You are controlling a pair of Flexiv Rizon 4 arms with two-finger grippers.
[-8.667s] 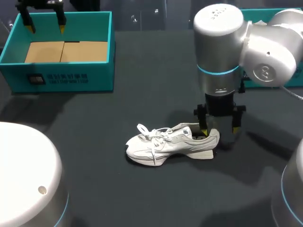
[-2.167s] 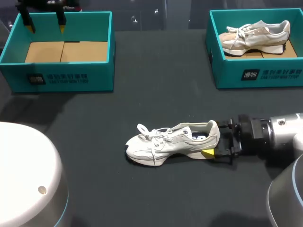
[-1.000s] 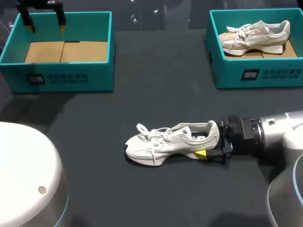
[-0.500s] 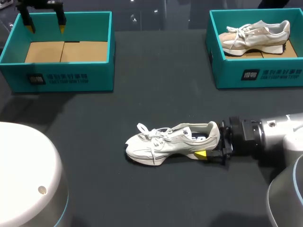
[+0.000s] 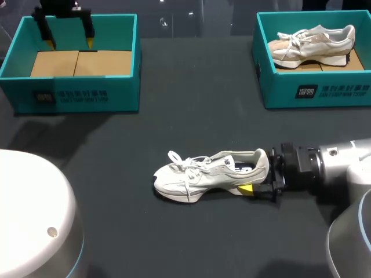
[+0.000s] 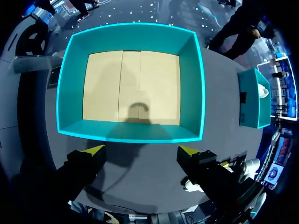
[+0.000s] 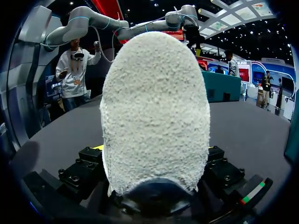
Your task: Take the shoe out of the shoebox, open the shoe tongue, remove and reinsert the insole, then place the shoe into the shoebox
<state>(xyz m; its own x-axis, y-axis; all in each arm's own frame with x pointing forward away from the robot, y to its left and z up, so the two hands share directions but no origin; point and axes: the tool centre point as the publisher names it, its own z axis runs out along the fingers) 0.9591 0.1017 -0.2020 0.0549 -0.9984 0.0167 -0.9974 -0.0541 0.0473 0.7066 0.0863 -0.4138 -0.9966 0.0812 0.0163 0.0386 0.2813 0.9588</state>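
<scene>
1. Presently, my right gripper (image 5: 258, 175) lies low and level over the table (image 5: 191, 116). Its fingers are closed on both sides of the heel of the white shoe (image 5: 211, 174), and one yellow tip shows on the near side.
2. The white shoe rests on its sole, with tongue, laces and toe ahead of those fingers.
3. My left gripper (image 6: 141, 149) hangs above the teal shoebox (image 6: 131, 130) with its fingers spread wide. The cardboard floor lies ahead of the tips.
4. A second shoebox (image 5: 316, 90) holding another shoe (image 5: 313, 40) stands well apart from both grippers.
</scene>
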